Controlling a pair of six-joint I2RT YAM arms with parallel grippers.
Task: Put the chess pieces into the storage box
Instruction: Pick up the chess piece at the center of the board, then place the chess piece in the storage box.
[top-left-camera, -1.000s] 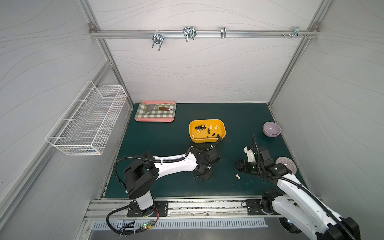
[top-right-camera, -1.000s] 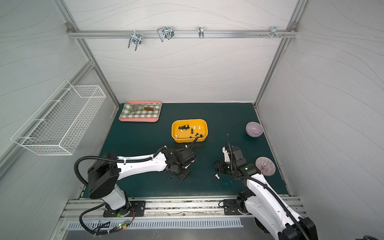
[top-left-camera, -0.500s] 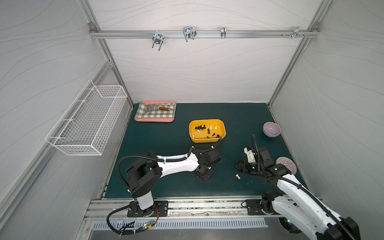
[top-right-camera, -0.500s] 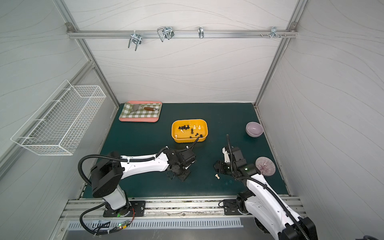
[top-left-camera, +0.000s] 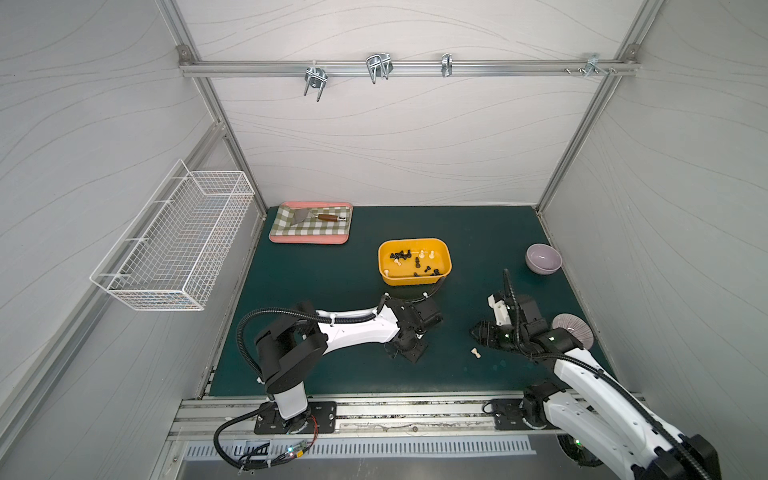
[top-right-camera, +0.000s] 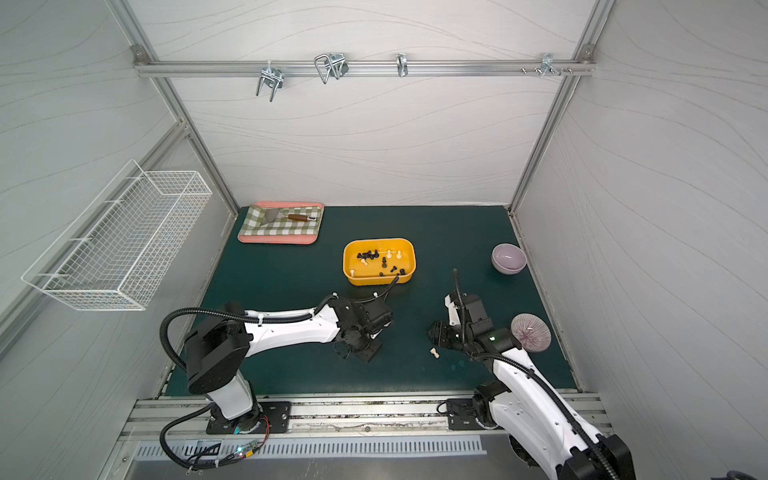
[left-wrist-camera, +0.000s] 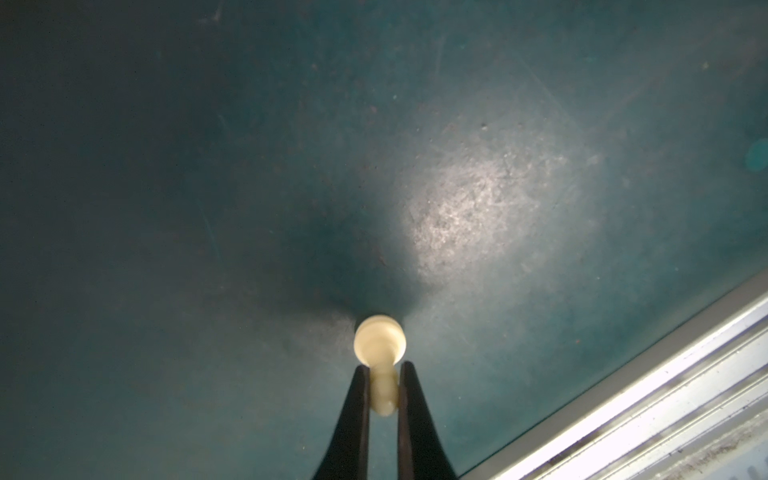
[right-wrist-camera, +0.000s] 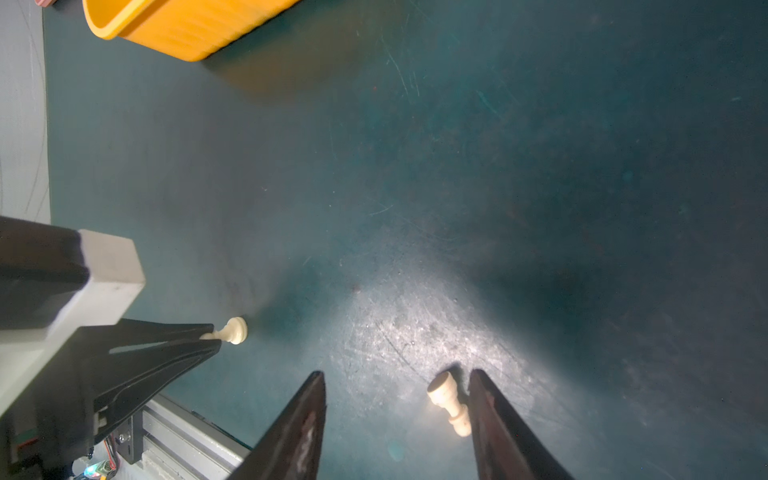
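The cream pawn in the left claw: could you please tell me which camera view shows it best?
The left wrist view: the cream pawn sits close up and sharp, its stem pinched in the left claw. The right wrist view shows it small at that claw's tip. In both top views the claw hides it.

White wire basket (top-left-camera: 178, 241) hangs on side wall. Pink tray with green checks (top-left-camera: 309, 240) holds small metal scraper, brown handle (top-left-camera: 320, 216). Purple bowl (top-left-camera: 543, 258) near striped purple plate (top-left-camera: 579, 330).
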